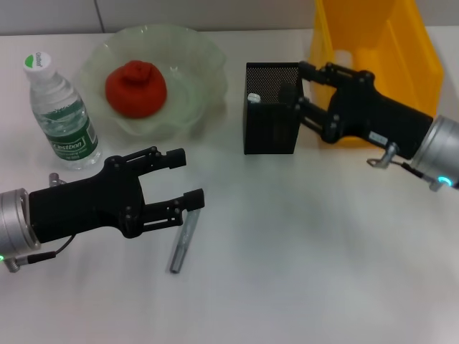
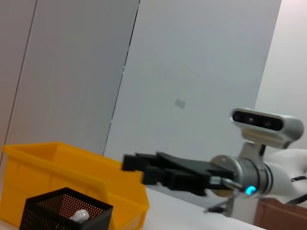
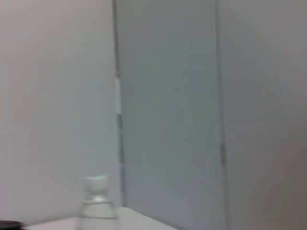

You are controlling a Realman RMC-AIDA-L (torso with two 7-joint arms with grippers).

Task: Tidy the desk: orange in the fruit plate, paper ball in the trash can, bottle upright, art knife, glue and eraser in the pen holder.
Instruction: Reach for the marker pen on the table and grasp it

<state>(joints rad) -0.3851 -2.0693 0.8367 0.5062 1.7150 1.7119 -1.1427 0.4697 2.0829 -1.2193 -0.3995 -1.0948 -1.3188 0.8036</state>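
While the worktop [image 1: 301, 251] lies white under grey wall panels:
Orange [image 1: 136, 87]: in the fruit plate [image 1: 193, 64], far left.
Bottle [image 1: 61, 111]: upright, far left.
Glue [image 1: 183, 240]: flat, below the spread left pincer [image 1: 188, 177].
Right pincer [image 1: 285, 89]: partly closed over the pen holder [image 1: 270, 118], near the trash can [image 1: 380, 43].
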